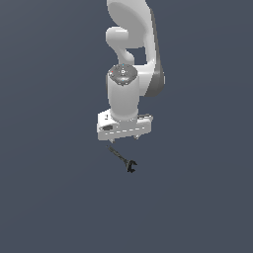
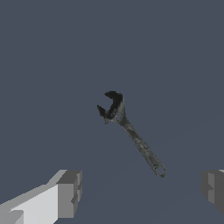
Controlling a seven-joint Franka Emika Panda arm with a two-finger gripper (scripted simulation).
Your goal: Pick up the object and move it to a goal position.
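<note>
- Plain dark grey floor (image 1: pixel 49 197) on every side of the tool (image 1: pixel 123 159), nothing crowding it, and no edge of the surface shows in the exterior view.
- The tool lies flat and alone, a thin dark shaft running from about 10 o'clock down to 4 o'clock in the exterior view, forked head at the 4 o'clock end.
- The white arm (image 1: pixel 133 54) comes in from 12 o'clock, wrist pointing straight down.
- The gripper (image 1: pixel 122 139) hangs just above the shaft's upper end, not touching it.
- In the wrist view the two fingers (image 2: pixel 68 193) stand spread wide, nothing between them, with the tool (image 2: pixel 131 133) ahead of them, claw end farthest away.
</note>
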